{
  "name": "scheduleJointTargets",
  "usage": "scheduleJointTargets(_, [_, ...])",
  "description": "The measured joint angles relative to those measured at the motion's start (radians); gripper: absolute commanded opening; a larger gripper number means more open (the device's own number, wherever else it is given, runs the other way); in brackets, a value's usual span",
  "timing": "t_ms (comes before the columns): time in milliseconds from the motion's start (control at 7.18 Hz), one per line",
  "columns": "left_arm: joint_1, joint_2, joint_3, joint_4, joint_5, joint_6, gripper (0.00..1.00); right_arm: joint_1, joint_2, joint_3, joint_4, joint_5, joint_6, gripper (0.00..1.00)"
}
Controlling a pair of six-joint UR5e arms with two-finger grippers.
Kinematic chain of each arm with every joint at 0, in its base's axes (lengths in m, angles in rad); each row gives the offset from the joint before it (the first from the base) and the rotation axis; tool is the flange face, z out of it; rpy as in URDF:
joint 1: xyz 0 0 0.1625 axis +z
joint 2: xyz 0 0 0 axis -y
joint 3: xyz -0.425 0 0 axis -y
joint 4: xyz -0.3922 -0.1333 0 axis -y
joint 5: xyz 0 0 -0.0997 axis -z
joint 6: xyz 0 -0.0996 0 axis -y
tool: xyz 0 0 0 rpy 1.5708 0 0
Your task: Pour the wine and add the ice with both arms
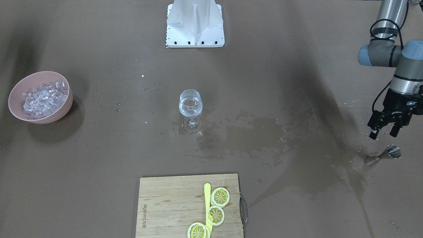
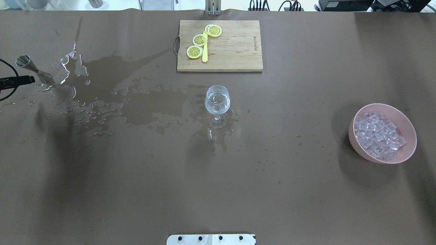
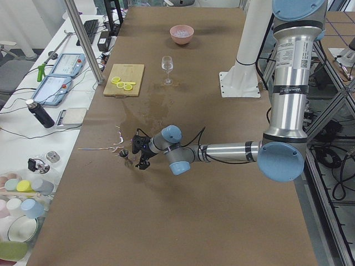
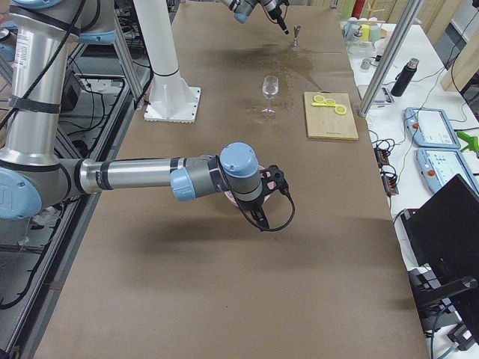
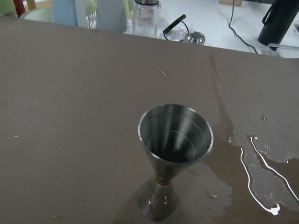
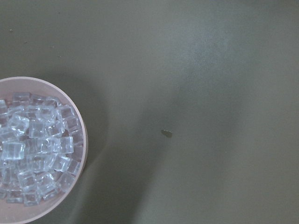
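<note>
A little clear wine [image 1: 190, 108] stands in the glass [image 1: 192, 124] at the middle of the surface [image 1: 99, 172], with a wet patch [image 1: 251, 132] around it. The ice cubes [image 1: 43, 99] heap in the pink bowl [image 1: 67, 106], close together. The left tool [image 1: 383, 134] is released near the jigger [image 1: 385, 155]; the right tool [image 4: 260, 217] is released too.

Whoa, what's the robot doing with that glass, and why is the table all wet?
The robot is making a drink. The clear stemmed wine glass in the middle holds a little clear liquid. The left hand is open and hovers close to the small silver metal measuring cup, not holding it. The right arm is over by the pink bowl of clear ice cubes. A wet spill spreads across the brown table.
</note>
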Motion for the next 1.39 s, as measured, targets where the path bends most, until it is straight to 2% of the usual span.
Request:
scheduleJointTargets(278, [-0.134, -0.007, -0.096, 0.195, -0.251, 0.117, 0.99, -0.007, 0.004, 0.009, 0.001, 0.014, 0.086, 1.0])
scheduleJointTargets(696, [-0.243, 0.002, -0.264, 0.439, -0.513, 0.193, 0.99, -0.115, 0.004, 0.048, 0.0, 0.048, 0.277, 1.0])
scheduleJointTargets(974, [-0.3, 0.037, -0.293, 0.562, -0.593, 0.413, 0.99, -0.218, 0.006, 0.076, 0.0, 0.032, 0.352, 1.0])
scheduleJointTargets(1253, [-0.359, 0.053, -0.3, 0.706, -0.58, 0.663, 0.99, -0.365, 0.039, 0.081, 0.0, -0.026, 0.468, 1.0])
scheduleJointTargets(1392, [-0.376, 0.053, -0.305, 0.745, -0.547, 0.708, 0.99, -0.434, 0.067, 0.077, 0.0, -0.057, 0.552, 0.99])
